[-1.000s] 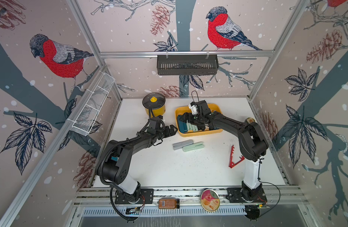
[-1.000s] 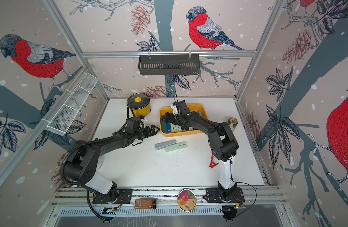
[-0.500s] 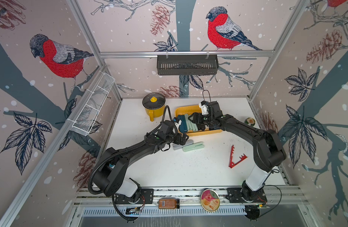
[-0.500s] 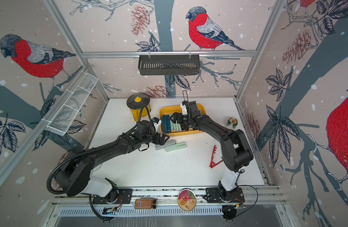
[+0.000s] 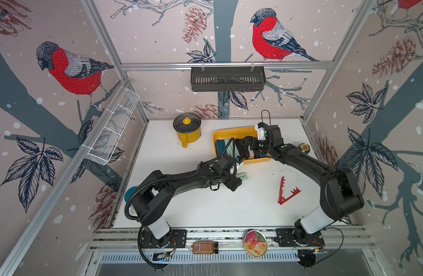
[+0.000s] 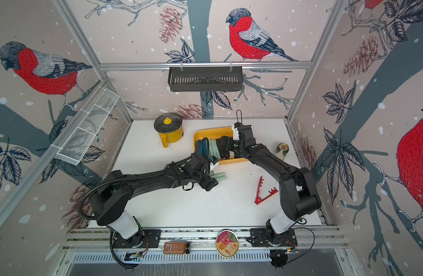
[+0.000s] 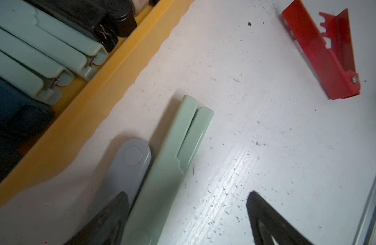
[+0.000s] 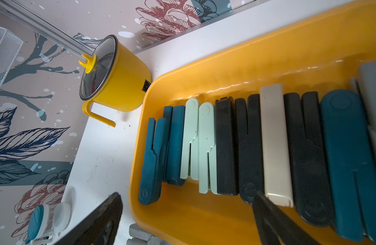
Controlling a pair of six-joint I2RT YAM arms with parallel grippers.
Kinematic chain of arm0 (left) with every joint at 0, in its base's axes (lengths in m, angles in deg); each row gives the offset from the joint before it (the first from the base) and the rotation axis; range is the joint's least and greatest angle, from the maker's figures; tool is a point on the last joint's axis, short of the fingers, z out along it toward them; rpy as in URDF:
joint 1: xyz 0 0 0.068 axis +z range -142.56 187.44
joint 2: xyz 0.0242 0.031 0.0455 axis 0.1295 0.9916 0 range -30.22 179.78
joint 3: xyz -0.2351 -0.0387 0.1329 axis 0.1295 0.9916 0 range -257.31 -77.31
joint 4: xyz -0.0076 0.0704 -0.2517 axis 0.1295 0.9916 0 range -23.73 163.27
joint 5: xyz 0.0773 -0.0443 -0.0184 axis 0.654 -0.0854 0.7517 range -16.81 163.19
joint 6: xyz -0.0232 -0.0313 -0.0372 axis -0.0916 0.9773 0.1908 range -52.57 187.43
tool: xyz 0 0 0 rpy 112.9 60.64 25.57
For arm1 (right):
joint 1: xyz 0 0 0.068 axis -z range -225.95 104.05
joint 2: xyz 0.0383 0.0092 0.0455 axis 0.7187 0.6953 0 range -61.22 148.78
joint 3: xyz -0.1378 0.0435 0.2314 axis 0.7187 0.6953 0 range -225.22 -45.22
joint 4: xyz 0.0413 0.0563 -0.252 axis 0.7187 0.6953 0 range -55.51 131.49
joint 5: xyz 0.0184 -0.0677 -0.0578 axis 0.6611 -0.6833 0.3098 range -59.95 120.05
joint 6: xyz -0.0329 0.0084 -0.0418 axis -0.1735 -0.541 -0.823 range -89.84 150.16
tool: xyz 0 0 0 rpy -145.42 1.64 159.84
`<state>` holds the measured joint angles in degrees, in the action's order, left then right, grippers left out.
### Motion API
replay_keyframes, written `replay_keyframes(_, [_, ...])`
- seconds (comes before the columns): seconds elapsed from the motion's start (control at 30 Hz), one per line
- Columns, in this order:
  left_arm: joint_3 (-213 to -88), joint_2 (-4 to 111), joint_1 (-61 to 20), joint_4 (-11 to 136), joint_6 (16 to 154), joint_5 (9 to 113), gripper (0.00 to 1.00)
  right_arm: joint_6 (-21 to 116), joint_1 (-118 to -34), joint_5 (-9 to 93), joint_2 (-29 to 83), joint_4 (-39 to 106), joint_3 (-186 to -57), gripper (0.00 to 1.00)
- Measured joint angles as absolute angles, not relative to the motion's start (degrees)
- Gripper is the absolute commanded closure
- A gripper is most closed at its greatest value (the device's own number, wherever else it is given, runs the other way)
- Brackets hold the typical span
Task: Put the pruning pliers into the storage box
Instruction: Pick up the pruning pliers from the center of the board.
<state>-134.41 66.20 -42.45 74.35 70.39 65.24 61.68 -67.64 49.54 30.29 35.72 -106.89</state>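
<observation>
Left pincer [image 7: 186, 197] advanced over mint pliers [image 7: 172, 161], slim, two-barred

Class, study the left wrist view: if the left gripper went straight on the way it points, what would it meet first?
Most likely the mint pliers, lying on the table between the fingers of the open left gripper; one finger may land on the grey pliers beside it. Depth is unclear.

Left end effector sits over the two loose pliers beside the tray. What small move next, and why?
Probably lower the left end effector and close on the mint pliers: its open fingers straddle that tool on the table, the grey pliers lie alongside, and both are outside the storage box.
</observation>
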Motion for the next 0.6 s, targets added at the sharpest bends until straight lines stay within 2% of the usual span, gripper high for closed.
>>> replay_keyframes(0.6, [-139.7, 73.5, -43.8, 77.0, 68.5, 66.0, 0.22, 61.7, -66.1, 50.0, 29.2, 34.1, -104.7, 0.03])
